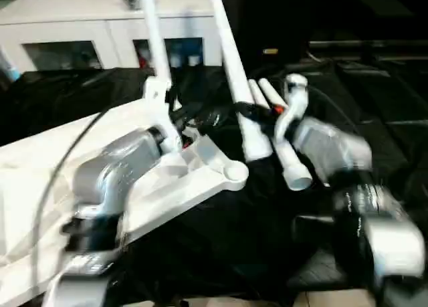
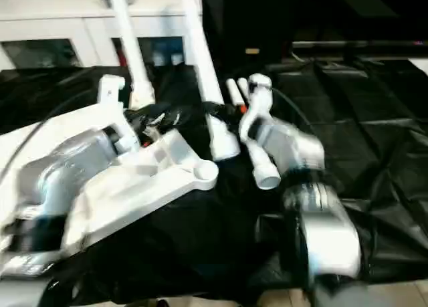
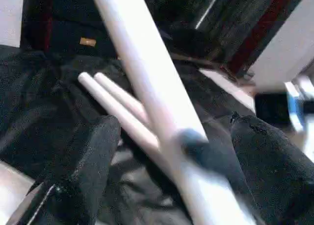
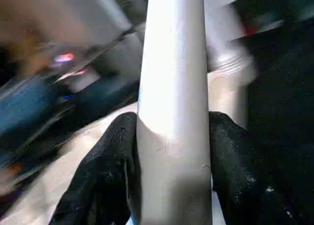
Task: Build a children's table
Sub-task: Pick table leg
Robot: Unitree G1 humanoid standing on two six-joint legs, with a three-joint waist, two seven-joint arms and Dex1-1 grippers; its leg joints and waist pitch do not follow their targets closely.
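The children's table top (image 1: 40, 160) lies underside up on the black cloth, its near corner socket (image 1: 234, 173) empty. One white leg (image 1: 152, 39) stands upright in the far corner. A second long leg (image 1: 231, 59) leans over the top, its thick lower end hanging just beyond the near socket. My right gripper (image 4: 172, 122) is shut on this leg near that end. My left gripper (image 3: 176, 132) is open, its fingers (image 3: 93, 156) wide apart on either side of the same leg without touching it. Two more legs (image 1: 264, 91) lie side by side on the cloth behind.
The open end (image 1: 297, 176) of one of the two legs lying on the cloth sits beside my right forearm (image 1: 331, 150). A white glass-door cabinet (image 1: 80, 26) stands behind the black-draped work table (image 1: 374, 99). My left forearm (image 1: 114, 166) reaches over the table top.
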